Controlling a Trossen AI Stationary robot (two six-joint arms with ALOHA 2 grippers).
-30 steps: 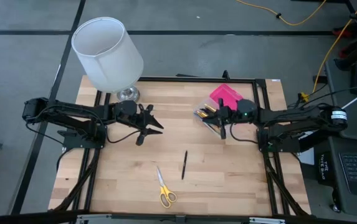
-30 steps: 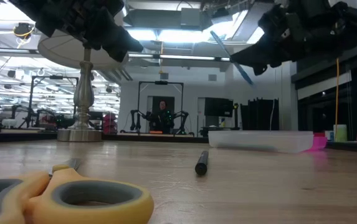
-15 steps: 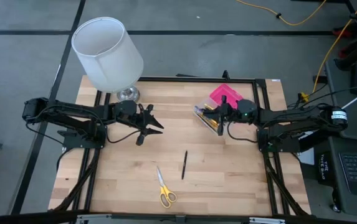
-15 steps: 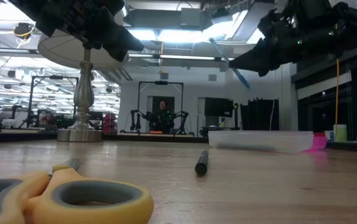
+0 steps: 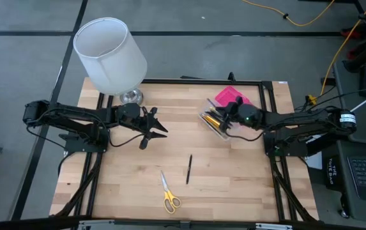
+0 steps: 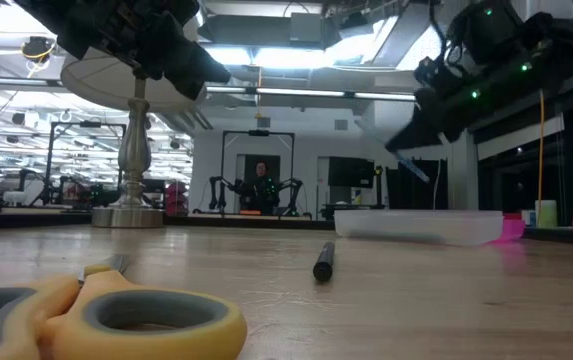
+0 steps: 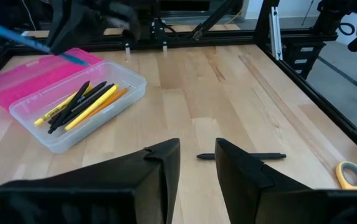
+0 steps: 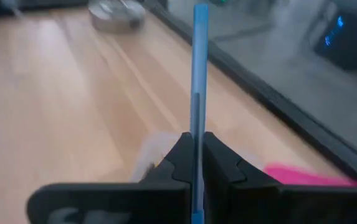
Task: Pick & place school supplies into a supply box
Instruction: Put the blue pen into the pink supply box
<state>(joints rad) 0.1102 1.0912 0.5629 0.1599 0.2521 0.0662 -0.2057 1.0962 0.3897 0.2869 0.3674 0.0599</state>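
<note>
Left gripper (image 5: 160,128) waits parted at nine o'clock. Scissors (image 5: 168,195) and black pen (image 5: 188,168) lie at six. Right gripper (image 5: 224,119), pinching a blue pen (image 8: 199,74), seems above the box (image 5: 224,115); level it, then release.

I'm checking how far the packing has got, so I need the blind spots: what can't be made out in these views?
- Supply box contents: the low view shows only its side wall, and in the high view the right gripper covers part of it.
- Blue pen: its lower end is cut off by the right wrist picture's bottom edge; blurred in the left wrist view.
- Scissors: cut off by the low picture's bottom edge.
- Left gripper: holds nothing visible.
</note>
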